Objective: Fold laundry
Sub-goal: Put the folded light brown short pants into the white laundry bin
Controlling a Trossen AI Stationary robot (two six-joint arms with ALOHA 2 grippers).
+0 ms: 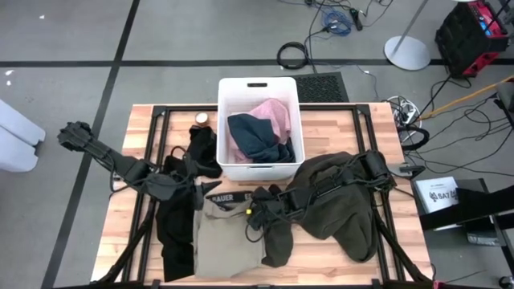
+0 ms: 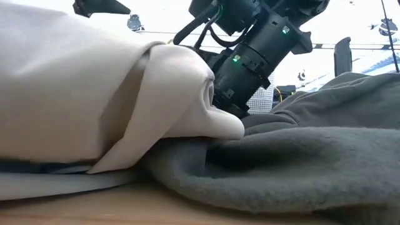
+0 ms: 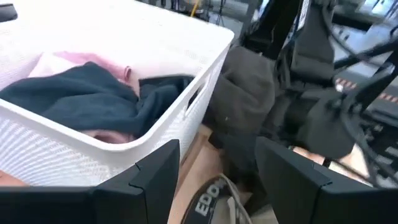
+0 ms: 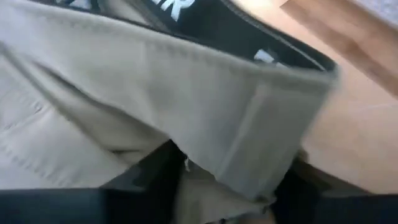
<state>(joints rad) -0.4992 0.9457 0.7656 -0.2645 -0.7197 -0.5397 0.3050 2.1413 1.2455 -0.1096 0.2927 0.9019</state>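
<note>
A beige-tan garment (image 1: 225, 237) with a black lettered waistband (image 1: 225, 197) lies in the middle of the table, near side. My right gripper (image 1: 255, 210) is at its right edge, half open and closing on the cloth (image 4: 124, 93). My left gripper (image 1: 199, 193) is open over the waistband's left end (image 3: 214, 202); it does not touch the band. A dark olive-grey garment (image 1: 337, 201) lies heaped on the right, partly under my right arm. A black garment (image 1: 173, 229) lies at the left. Pink (image 1: 273, 112) and navy (image 1: 253, 136) garments lie in the bin. My right gripper is closing on the beige-tan garment's right edge just below the waistband (image 4: 230, 168) between its two fingers, coming from the table's right. The cloth bulges up in a rounded fold at the fingers (image 2: 209, 100), and the rest of the garment lies on the table.
The white bin (image 1: 259, 83) stands at the table's far middle. A second black garment (image 1: 205, 148) lies left of the bin. Bare wood (image 1: 128, 241) shows at the near left. The olive-grey heap (image 2: 300, 162) fills the near right.
</note>
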